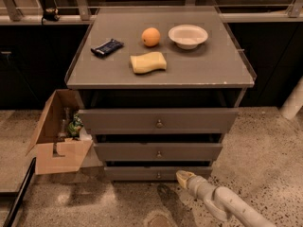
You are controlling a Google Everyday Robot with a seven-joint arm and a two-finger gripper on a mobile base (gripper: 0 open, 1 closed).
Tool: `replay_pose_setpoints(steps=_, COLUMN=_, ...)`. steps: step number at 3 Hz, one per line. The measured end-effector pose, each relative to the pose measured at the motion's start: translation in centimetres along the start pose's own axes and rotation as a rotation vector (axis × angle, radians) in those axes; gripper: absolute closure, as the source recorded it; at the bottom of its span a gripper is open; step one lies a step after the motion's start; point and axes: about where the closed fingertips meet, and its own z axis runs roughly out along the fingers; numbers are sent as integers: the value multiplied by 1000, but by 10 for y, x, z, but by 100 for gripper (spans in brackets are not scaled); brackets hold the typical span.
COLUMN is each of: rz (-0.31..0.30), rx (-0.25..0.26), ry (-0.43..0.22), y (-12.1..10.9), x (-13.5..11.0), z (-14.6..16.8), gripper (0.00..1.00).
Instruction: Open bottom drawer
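Note:
The bottom drawer point(137, 173) is the lowest and slimmest of three grey cabinet fronts, with a small brass knob point(158, 175). It sits nearly flush under the middle drawer point(158, 151). My gripper point(182, 176) is at the end of the pale arm coming from the lower right. Its tip is just right of the bottom drawer's knob, close in front of the drawer face.
An open cardboard box point(59, 136) with items stands on the floor left of the cabinet. The cabinet top point(213, 65) holds an orange point(151, 37), a white bowl point(188, 35), a yellow sponge point(148, 62) and a dark snack bag point(107, 47). A white post point(293, 100) stands at the right.

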Motion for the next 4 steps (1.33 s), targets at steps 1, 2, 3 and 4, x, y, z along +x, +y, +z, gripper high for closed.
replay_pose_setpoints(steps=1, rz=8, rx=83, ry=-37, y=-2, x=4, z=3, gripper=100)
replay_pose_setpoints(steps=2, rz=21, rx=166, ry=-94, y=-8, x=9, z=21, gripper=100)
replay_pose_setpoints(steps=3, rz=24, rx=173, ry=-95, y=-11, x=10, z=27, gripper=100)
replay_pose_setpoints(steps=4, rz=-3, rx=167, ry=-100, y=-17, x=5, z=39, gripper=100)
